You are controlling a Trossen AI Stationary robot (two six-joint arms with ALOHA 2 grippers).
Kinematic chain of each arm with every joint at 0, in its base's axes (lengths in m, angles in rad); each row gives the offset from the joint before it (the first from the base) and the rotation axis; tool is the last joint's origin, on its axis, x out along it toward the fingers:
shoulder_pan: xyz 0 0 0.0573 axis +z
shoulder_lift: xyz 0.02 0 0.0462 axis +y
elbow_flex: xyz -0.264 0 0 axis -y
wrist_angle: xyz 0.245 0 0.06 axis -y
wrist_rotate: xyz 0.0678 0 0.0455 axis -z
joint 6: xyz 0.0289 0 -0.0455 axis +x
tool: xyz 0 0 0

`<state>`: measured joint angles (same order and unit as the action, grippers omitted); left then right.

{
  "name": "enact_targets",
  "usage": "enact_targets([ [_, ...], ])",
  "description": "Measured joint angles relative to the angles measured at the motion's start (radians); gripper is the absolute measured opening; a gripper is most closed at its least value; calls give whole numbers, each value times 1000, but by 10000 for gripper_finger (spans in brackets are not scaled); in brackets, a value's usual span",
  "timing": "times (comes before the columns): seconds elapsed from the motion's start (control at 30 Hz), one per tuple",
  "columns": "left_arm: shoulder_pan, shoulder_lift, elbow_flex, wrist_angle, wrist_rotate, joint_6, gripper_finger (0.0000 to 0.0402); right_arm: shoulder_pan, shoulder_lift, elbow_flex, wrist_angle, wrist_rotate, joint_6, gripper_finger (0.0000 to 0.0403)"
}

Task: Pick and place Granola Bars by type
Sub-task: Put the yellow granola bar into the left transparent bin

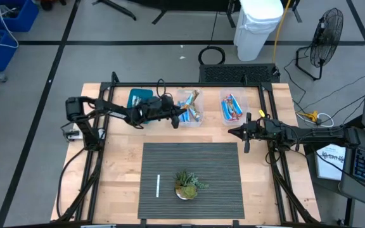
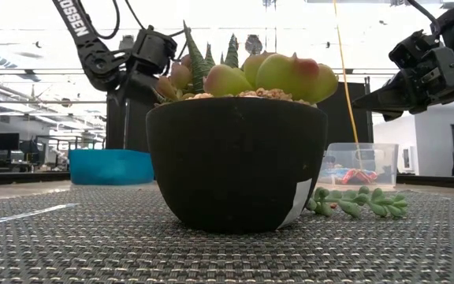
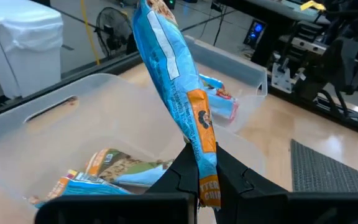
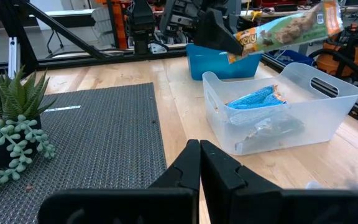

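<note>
- Progress: the mat [image 1: 195,164] in the lower centre of the high view holds only the plant [image 1: 187,185] and a thin white stick [image 1: 158,184]; I see no loose bars on it, so I judge the sorting nearly finished.
- Upper left: the blue bin [image 1: 138,98]; I cannot tell what is in it.
- Upper centre: my left gripper [image 1: 181,116] hangs over the middle clear bin [image 1: 192,107], clenched on the end of a blue-and-tan granola bar [image 3: 176,87] that dangles above the bars lying inside. Dropping it looks like the step left.
- Upper right: the right clear bin [image 1: 233,106] holds blue-and-red bars.
- Right: my right gripper [image 1: 233,132] waits just below that bin, fingers pressed together on nothing.
</note>
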<state>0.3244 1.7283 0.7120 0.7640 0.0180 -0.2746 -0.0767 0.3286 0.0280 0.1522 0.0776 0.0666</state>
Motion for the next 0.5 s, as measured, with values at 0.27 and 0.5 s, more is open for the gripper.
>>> enact_targets([
  [0.27, 2, 32, 14, -11, -19, -1, 19, 0, 0, 0, 0, 0, 0, 4],
  [0.5, 3, 32, 14, -13, -19, -2, 19, 0, 0, 0, 0, 0, 0, 4],
])
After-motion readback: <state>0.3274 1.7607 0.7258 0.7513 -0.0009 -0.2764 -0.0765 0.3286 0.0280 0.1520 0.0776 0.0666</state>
